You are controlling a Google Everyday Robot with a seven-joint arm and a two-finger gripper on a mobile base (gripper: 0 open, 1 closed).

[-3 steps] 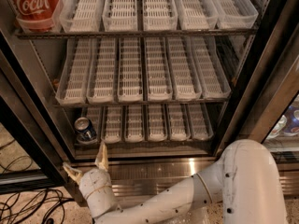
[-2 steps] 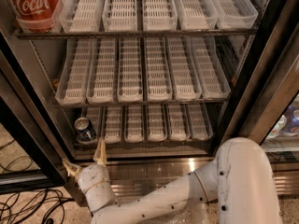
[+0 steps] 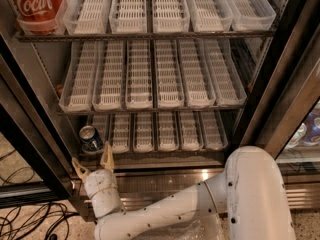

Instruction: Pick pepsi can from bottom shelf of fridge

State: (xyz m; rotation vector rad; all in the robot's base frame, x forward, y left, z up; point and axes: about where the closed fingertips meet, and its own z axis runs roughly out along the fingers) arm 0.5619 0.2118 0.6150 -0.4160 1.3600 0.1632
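The pepsi can (image 3: 91, 138) is dark blue with a silver top and stands at the left end of the bottom shelf (image 3: 160, 132) of the fridge (image 3: 150, 74). My gripper (image 3: 93, 165) is open just below and in front of the can, at the shelf's front edge. Its two tan fingers (image 3: 106, 159) point up and are spread, one at the left and one at the right of the can. The fingers hold nothing and stand apart from the can. My white arm (image 3: 200, 204) reaches in from the lower right.
A big red Coca-Cola container (image 3: 37, 4) stands on the top shelf at the left. White slotted trays (image 3: 155, 74) fill the two upper racks. The black door frame (image 3: 280, 84) stands at the right. Black cables (image 3: 30, 219) lie on the floor at the lower left.
My gripper has drifted slightly and sits a little closer under the can. The can has not moved.
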